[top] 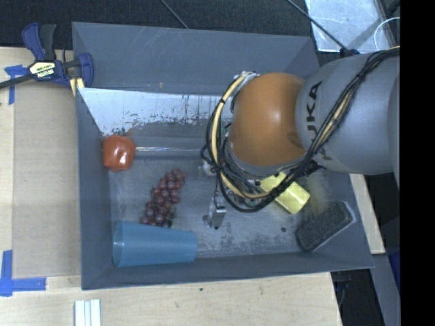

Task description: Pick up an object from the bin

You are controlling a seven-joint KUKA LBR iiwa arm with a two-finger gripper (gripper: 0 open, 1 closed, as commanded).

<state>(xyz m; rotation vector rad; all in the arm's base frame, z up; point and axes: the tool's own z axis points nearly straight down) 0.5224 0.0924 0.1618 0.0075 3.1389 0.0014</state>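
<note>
A blue plastic cup [155, 244] lies on its side against the near wall of the bin [95, 202]. Just beyond it, the gripper [216, 217] hangs over bare floor beside a bunch of dark red grapes [164, 197]. I cannot tell whether it is clenched or released. Lettering on the arm [353, 114] reads KUKA.

In the bin [92, 216], the round fruit [118, 153] lies far left. The grape bunch [164, 197] lies nearer and rightward, the tipped cup [154, 244] nearest. A block [293, 195] and sponge [325, 225] lie right.

I see the gripper [216, 217] over bare bin [262, 242] floor, just right of the dark grape bunch [164, 197].
</note>
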